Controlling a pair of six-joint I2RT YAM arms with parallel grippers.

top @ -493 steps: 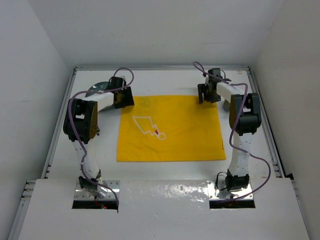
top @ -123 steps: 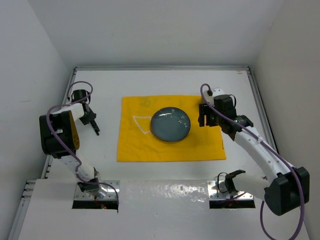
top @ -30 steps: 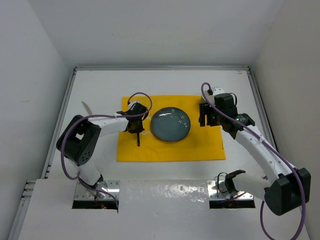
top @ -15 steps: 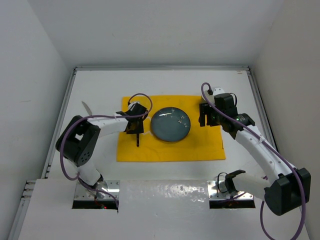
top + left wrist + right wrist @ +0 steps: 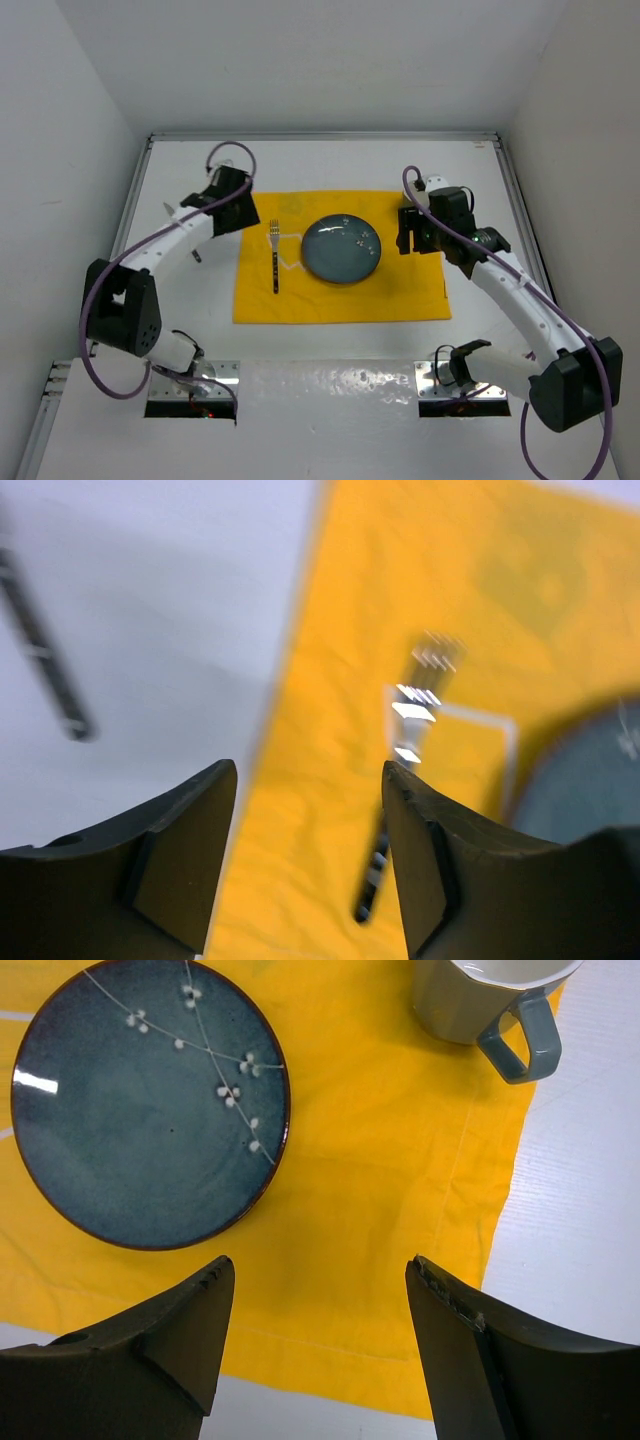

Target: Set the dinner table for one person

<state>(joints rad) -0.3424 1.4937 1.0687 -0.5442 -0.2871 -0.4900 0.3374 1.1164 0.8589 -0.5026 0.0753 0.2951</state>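
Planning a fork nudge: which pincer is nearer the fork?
Left. The left pincer sits just left of the fork, by the placemat's left edge; the right pincer is across the plate, over the placemat's right side.

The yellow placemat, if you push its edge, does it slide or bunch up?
Probably bunches: the placemat is wrinkled cloth, so likely floppy. The plate and fork resting on it likely pin it, and dragging might shift them.

No legible text, label or brand on the dinner table (image 5: 330, 165); no number or sign either
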